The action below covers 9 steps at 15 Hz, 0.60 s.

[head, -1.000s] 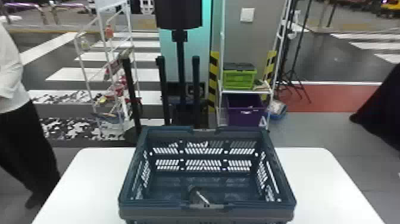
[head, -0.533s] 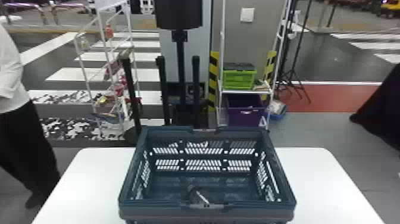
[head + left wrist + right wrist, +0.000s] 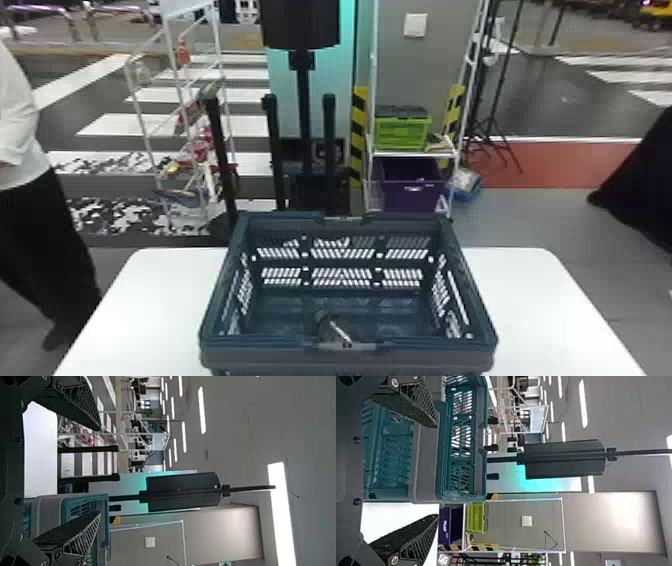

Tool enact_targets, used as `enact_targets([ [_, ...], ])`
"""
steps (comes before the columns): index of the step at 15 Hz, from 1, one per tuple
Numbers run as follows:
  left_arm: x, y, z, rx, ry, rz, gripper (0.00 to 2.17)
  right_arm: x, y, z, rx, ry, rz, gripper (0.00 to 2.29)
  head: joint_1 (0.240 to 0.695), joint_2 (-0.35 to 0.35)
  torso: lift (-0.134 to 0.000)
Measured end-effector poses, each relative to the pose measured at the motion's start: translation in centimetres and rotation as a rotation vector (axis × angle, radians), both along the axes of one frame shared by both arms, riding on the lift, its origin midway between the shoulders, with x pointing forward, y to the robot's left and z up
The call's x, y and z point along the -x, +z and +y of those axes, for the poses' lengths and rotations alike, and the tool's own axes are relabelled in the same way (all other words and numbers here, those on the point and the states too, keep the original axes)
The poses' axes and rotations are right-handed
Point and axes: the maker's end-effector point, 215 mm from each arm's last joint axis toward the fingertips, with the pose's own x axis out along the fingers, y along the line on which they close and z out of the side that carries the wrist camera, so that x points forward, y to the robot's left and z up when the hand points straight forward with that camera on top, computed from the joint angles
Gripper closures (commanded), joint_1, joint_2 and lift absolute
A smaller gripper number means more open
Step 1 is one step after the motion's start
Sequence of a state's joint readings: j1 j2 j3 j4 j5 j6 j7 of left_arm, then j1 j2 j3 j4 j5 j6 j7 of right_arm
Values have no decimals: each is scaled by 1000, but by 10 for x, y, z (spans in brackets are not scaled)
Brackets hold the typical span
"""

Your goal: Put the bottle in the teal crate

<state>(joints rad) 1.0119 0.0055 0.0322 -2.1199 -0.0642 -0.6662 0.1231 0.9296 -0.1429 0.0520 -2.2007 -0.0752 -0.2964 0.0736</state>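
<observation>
Bottle inside teal crate, head view; left fingers, right fingers spread wide, empty, wrist views.

The teal crate, open-topped with slotted walls, stands upright on the table. Inside, the dark bottle lies by the near wall, partly hidden.
</observation>
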Motion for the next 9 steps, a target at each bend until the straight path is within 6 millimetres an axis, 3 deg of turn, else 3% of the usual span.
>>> enact_targets([
  [9, -7, 1, 0, -3, -8, 18, 144, 2, 2, 0, -3, 0, -9, 97, 499, 0, 0],
])
